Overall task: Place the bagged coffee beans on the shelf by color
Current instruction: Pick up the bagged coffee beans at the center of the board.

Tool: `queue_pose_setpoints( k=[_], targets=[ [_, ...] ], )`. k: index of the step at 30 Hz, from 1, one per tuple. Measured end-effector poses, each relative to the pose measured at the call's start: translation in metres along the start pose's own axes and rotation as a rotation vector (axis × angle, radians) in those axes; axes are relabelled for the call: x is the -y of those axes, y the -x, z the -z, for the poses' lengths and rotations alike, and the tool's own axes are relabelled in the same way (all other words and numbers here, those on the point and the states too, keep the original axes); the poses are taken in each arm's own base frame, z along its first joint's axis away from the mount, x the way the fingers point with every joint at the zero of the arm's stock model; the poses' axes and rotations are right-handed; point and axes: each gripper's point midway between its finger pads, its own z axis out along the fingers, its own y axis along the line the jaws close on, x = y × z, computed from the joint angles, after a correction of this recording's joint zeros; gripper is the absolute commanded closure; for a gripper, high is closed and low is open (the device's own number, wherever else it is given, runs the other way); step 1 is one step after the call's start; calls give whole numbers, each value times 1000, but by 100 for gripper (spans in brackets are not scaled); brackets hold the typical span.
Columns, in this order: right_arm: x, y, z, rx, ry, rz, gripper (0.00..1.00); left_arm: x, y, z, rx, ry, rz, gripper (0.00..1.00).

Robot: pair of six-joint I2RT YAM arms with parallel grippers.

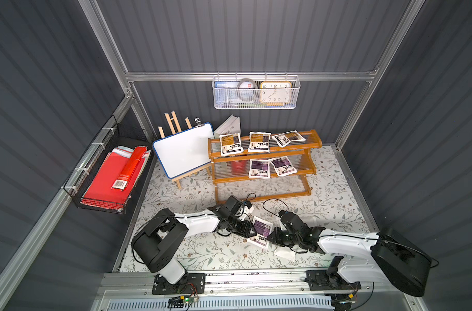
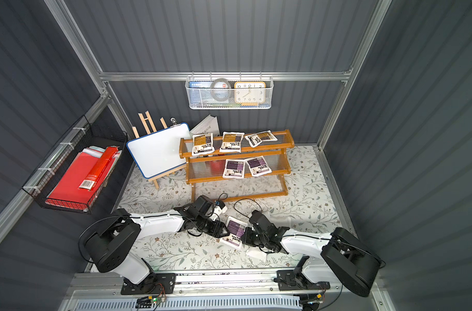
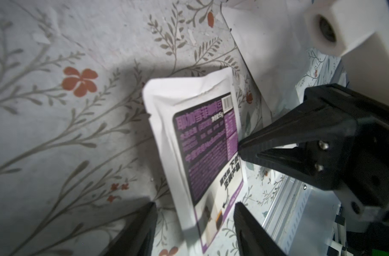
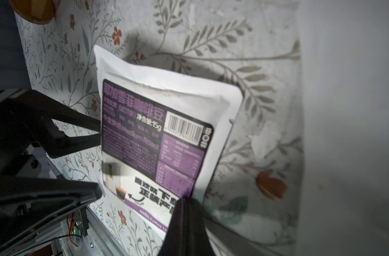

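Meanwhile right end effector (image 3: 241,147) clamps purple pouch (image 3: 202,150); left end effector (image 3: 194,221) apart near pouch

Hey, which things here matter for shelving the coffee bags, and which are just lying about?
For the job: purple pouch between the arms, plain white pouch, three orange pouches, two shelved purple pouches, shelf.
Lying about: whiteboard, book, white wire basket with clock, black wire basket of red folders.

The floral-cloth surface (image 1: 191,253) carries the three-tier wooden shelf (image 1: 314,142) and a whiteboard easel (image 1: 183,153). A plain white pouch (image 1: 284,254) lies near its front.
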Motion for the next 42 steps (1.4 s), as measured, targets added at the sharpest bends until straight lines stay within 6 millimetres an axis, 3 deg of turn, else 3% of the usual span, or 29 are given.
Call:
queue_pose_setpoints(
  k=[1, 3, 5, 8, 12, 15, 18, 21, 25, 29, 35, 42],
  targets=[
    [-2, 1, -2, 0, 5, 3, 100, 1, 0, -1, -2, -7, -3, 45],
    [-5, 3, -4, 1, 12, 8, 100, 2, 0, -3, -7, -22, -5, 58],
    [-7, 5, -6, 0, 13, 16, 100, 0, -2, -7, -19, -27, -3, 80],
    [-10, 7, -8, -4, 4, 34, 100, -4, -7, -11, -42, -18, 10, 100],
    [-10, 12, -1, 8, -34, 67, 95, -9, -3, -6, -34, 8, 23, 100],
    [-23, 25, 13, 58, -31, 95, 75, -17, 6, 6, 13, 71, 50, 100],
    [-51, 45, 36, 144, 20, 124, 54, -19, 32, 35, 127, 138, 79, 100],
    [-80, 63, 61, 232, 102, 143, 46, -1, 68, 77, 293, 151, 65, 100],
    [-108, 76, 81, 299, 193, 142, 43, 42, 109, 138, 505, 100, 20, 100],
    [-133, 85, 91, 319, 269, 139, 43, 65, 122, 164, 580, 52, 23, 100],
    [-178, 98, 113, 356, 438, 129, 44, 59, 125, 176, 628, 63, 133, 100],
    [-200, 112, 120, 414, 553, 88, 48, 45, 134, 219, 834, 28, 306, 100]
  ],
)
